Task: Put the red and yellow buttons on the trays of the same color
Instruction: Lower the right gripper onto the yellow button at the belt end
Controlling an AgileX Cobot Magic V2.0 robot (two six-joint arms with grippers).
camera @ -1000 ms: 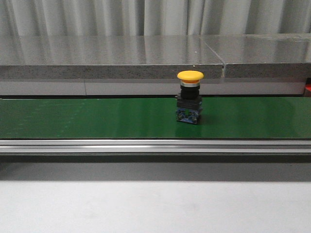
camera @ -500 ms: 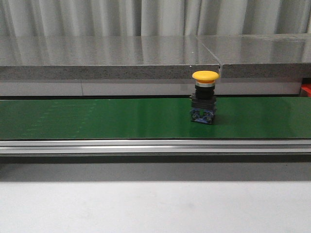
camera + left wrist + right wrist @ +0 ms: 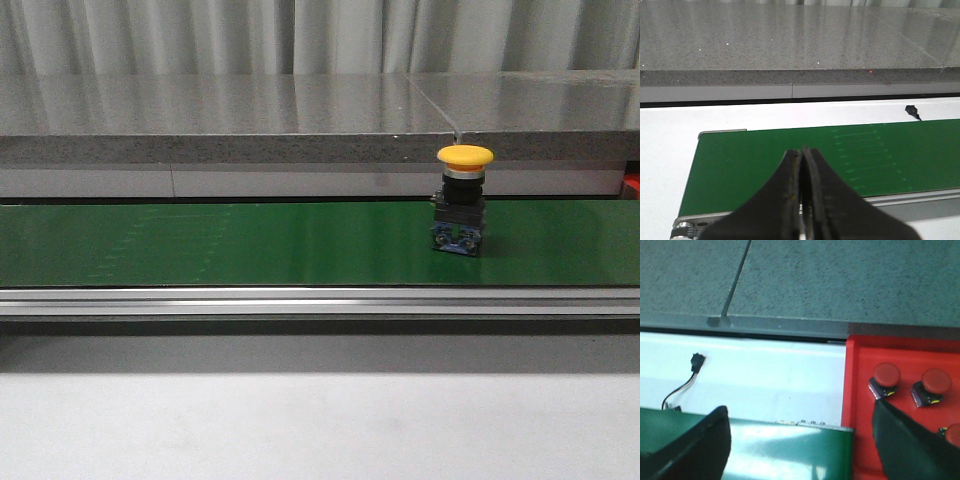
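1. One yellow button stands upright on the green conveyor belt, in the right part of the belt and about midway between its far edge and its near edge; its yellow cap sits on a black body with a blue base.
2. The belt runs the full width of the front view, with a metal rail along its near edge and a grey stone ledge behind its far edge.
3. The left gripper hangs over the end of the belt, its two dark fingers pressed together with nothing between them.
4. The right gripper has its fingers spread wide and holds nothing; it hangs over the belt's other end, beside the red tray.
5. The red tray lies just past that end of the belt; two red buttons stand in it side by side, and the edge of a third shows behind a finger.
6. A small black connector with thin wires lies on the white surface beyond the belt's far edge.
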